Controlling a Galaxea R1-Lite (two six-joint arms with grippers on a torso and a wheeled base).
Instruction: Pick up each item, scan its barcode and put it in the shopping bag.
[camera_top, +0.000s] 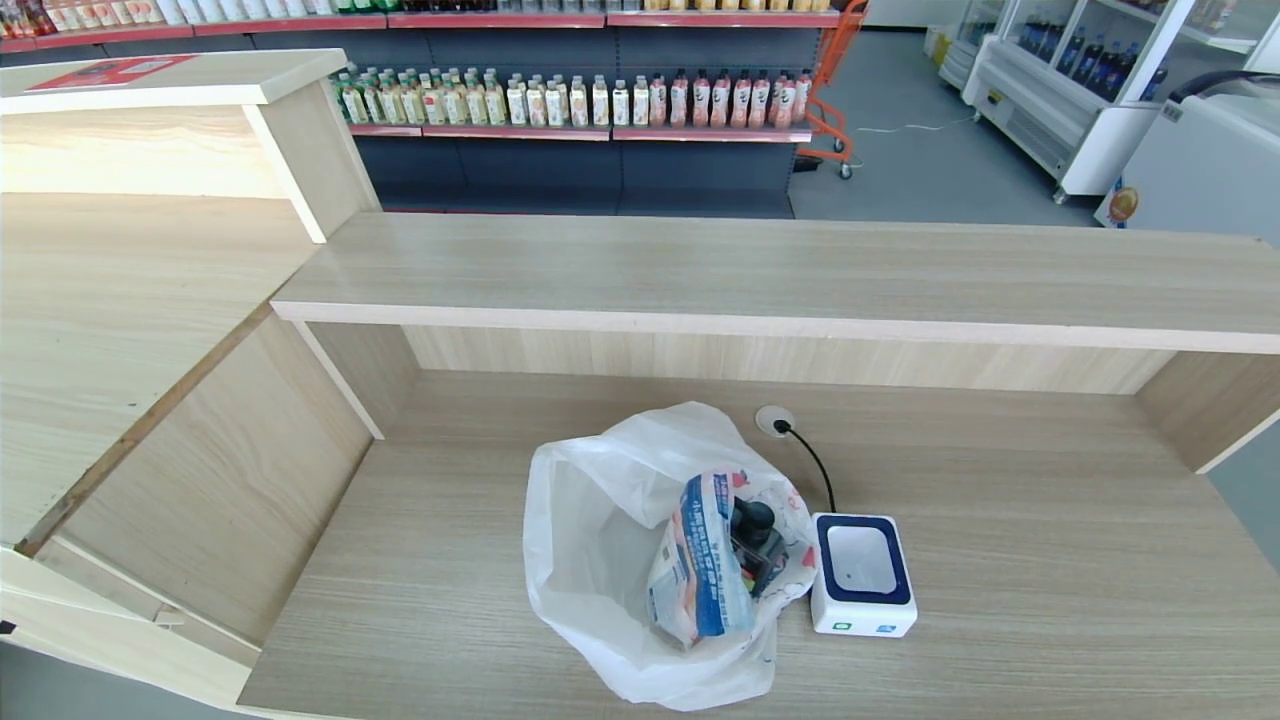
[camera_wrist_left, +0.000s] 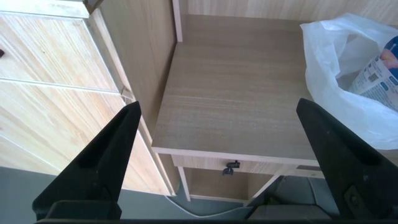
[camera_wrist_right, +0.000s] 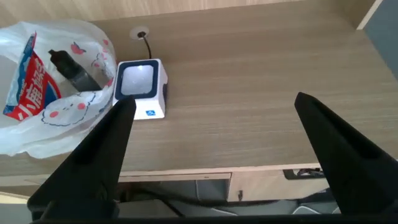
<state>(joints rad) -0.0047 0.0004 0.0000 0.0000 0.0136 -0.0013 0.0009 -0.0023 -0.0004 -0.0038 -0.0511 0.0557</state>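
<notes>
Left claw (camera_wrist_left: 219, 104) and right claw (camera_wrist_right: 214, 99): both spread wide, empty, before the near edge of the desk (camera_top: 1050, 560). Bag (camera_top: 590, 560) sits mid-desk, just beside scanner (camera_top: 862, 575), with packet (camera_top: 700, 560) and bottle (camera_top: 752, 522) inside. Bag film likely thin, limp, slippery: grip the bunched rim, not the wall.

From the remote console, my left end effector (camera_wrist_left: 214, 168) hangs with its two dark fingers (camera_wrist_left: 102, 158) spread wide and nothing between them. It is poised above the near edge of the desk (camera_wrist_left: 236, 93) at its left end, tipped downward toward the surface. My right end effector (camera_wrist_right: 214, 165) mirrors that pose toward the desk's right side, its tapered fingers (camera_wrist_right: 339, 155) splayed well apart, empty and angled down over the near edge. Both are held back from the work surface, touching nothing.
</notes>
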